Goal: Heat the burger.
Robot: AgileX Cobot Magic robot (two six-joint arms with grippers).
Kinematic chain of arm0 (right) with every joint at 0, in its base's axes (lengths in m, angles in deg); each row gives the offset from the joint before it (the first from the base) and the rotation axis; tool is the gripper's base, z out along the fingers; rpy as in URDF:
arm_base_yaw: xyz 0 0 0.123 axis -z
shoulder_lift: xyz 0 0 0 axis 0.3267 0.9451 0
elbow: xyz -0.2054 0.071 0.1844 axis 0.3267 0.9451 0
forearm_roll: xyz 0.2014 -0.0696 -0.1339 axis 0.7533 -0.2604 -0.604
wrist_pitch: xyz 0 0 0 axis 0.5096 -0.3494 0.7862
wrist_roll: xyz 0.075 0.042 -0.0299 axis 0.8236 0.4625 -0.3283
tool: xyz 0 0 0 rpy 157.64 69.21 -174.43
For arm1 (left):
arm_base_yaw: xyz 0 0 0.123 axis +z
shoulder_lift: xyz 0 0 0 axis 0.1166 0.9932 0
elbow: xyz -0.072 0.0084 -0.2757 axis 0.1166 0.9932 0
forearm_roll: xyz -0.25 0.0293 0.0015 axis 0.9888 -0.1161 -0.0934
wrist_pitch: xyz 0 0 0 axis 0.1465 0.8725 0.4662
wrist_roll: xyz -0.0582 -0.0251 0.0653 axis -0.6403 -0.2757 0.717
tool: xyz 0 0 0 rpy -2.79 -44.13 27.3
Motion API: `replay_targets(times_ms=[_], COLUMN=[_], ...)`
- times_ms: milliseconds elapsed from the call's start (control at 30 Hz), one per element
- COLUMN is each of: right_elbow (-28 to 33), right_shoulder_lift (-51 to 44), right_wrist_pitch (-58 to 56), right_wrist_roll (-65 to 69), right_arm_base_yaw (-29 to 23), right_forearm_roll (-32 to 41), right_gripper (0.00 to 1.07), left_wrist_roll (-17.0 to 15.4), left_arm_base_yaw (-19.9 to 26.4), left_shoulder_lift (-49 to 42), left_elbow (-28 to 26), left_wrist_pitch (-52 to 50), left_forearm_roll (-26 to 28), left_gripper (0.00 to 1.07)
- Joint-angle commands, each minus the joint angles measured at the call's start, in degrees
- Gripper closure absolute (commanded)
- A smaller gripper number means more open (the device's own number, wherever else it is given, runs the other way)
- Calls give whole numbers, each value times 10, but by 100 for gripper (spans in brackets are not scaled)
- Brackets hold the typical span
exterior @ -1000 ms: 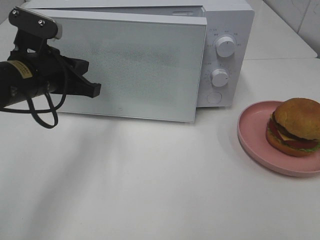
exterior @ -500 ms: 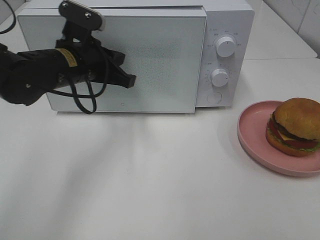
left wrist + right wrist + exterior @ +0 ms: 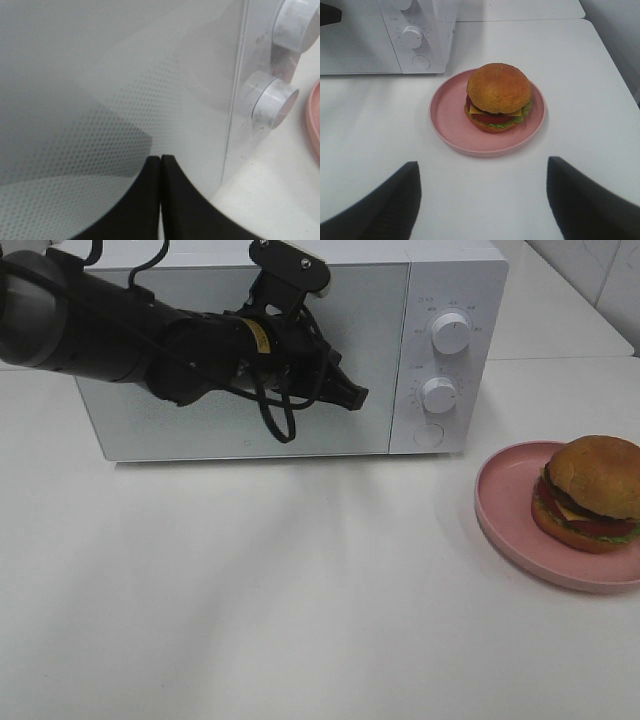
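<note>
Left gripper (image 3: pixel 161 200) has jaws pressed together with nothing between them, tips right at the microwave door (image 3: pixel 200 420), near its control-panel edge; door looks flush with the body. Right gripper (image 3: pixel 480 200) is spread wide and holding nothing, hanging over bare table (image 3: pixel 300 590) just short of the pink plate (image 3: pixel 450 120). The burger (image 3: pixel 497 97) sits upright on that plate, off to the panel side of the microwave (image 3: pixel 460 280), well apart from the door. Wide clear table in front of the microwave and between it and the plate. Overhead view doesn't show the right gripper at all; only its wrist camera does. The left wrist view catches just a sliver of plate rim. Count: one burger, one plate, one microwave, two knobs (image 3: pixel 451 332) plus one round button below them.
</note>
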Motion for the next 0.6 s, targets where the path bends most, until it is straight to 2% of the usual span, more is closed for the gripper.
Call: replay_targets(times_ms=[33, 200, 333, 367, 400, 467, 500, 567, 600], right_elbow=[2, 2, 2, 2, 2, 2, 2, 2, 2], right_shoulder_lift=[-15, -15, -15, -15, -15, -15, -15, -15, -15], right_wrist_pitch=[6, 6, 6, 6, 6, 6, 6, 6, 6], right_wrist_roll=[-5, -5, -5, -5, -5, -5, -5, -5, -5], right_arm_base_yaw=[1, 1, 1, 1, 1, 1, 1, 1, 1], right_forearm_roll=[2, 2, 2, 2, 2, 2, 2, 2, 2], right_gripper=[39, 39, 39, 39, 39, 39, 39, 39, 39], left_wrist_roll=[10, 11, 11, 11, 11, 11, 11, 11, 11], left_arm_base_yaw=[16, -14, -48, -48, -60, -64, -70, -72, -72], left_shoulder_lift=[5, -12, -44, -44, -62, -73, -93, -105, -130], left_elbow=[-46, -54, -57, -57, -57, -57, -57, -57, -57], left_wrist_pitch=[-31, 38, 167, 167, 223, 250, 295, 316, 367], left_forearm_roll=[12, -6, -40, -40, -44, -44, -44, -44, -41], left_gripper=[106, 106, 106, 106, 106, 106, 106, 106, 106])
